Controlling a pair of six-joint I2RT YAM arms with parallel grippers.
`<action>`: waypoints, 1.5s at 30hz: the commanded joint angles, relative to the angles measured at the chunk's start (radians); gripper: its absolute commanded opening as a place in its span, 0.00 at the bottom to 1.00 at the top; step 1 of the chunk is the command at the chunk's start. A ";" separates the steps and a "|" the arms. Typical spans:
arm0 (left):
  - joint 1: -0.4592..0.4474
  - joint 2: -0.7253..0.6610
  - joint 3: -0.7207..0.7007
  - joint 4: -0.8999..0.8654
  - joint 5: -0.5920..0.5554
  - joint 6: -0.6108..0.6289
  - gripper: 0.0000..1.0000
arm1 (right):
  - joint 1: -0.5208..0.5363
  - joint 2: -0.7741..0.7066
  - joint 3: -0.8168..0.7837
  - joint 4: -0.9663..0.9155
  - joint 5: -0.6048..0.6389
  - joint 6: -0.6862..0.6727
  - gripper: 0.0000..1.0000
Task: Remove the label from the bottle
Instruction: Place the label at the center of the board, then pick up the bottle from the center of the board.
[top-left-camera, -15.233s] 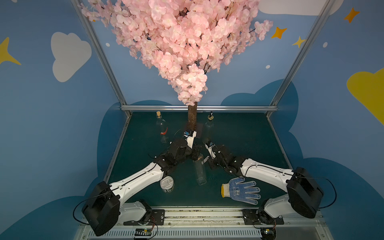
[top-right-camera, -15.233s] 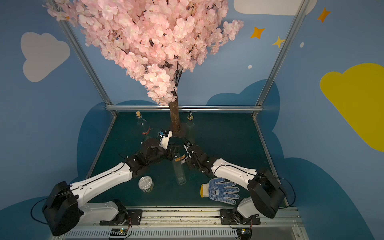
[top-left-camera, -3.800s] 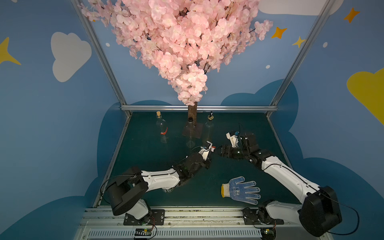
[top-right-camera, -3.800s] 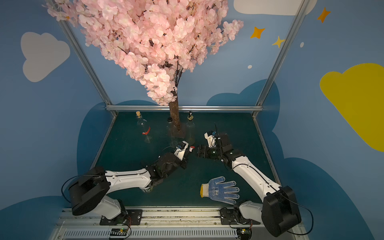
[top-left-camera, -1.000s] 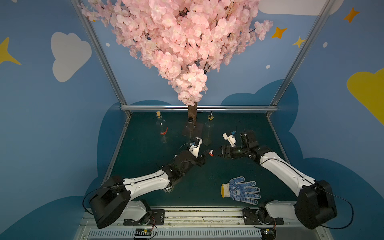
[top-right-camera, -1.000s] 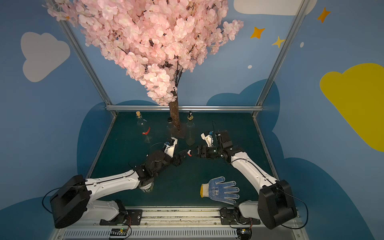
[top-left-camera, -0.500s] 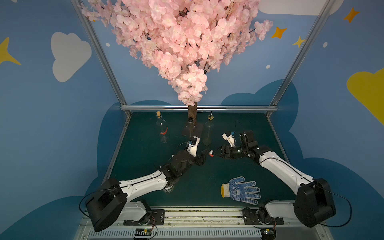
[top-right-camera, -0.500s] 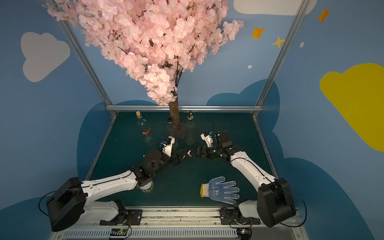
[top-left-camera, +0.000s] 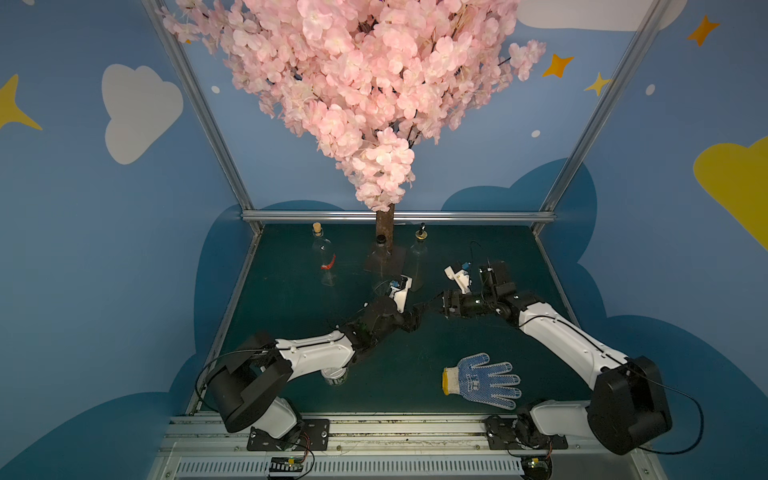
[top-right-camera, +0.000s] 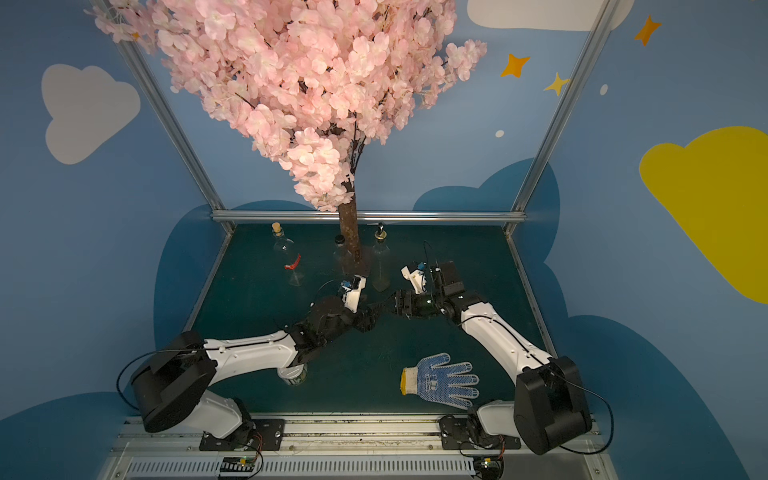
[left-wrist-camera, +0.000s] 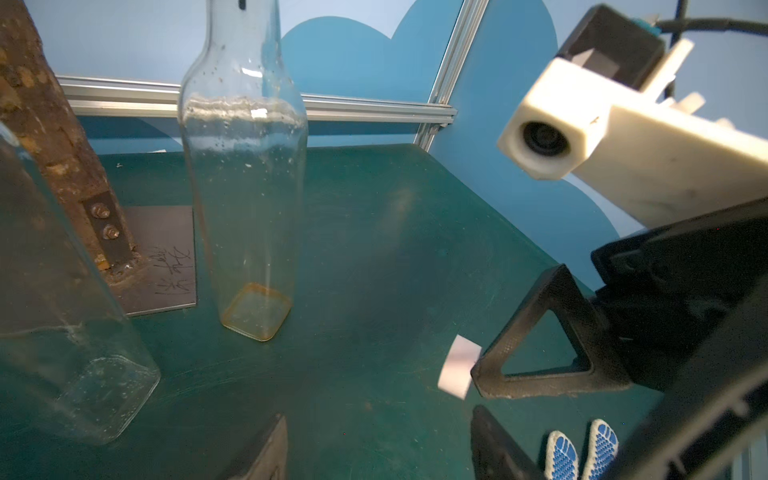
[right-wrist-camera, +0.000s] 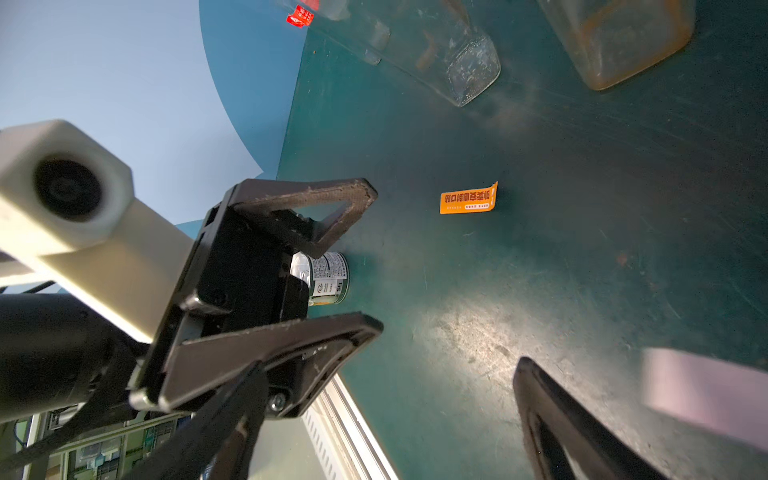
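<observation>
**We free the stuck label from a fingertip**
Both end effectors stand apart, clamped on nothing. The left end effector faces the right end effector, whose fingertip carries a pale label strip, well apart from the black-capped glass bottle upright by the tree trunk. We judge it best to pinch the strip's free edge squarely, then draw away slowly over the worktop.
</observation>
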 joint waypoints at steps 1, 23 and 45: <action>0.006 -0.041 -0.007 -0.002 -0.055 -0.005 0.69 | -0.009 0.001 0.020 0.015 0.020 -0.009 0.92; 0.141 -0.422 0.165 -0.634 -0.237 0.034 0.85 | 0.038 -0.003 0.046 -0.046 0.231 -0.109 0.92; 0.611 -0.264 0.369 -0.630 -0.213 0.144 1.00 | 0.120 -0.063 0.045 -0.064 0.292 -0.155 0.92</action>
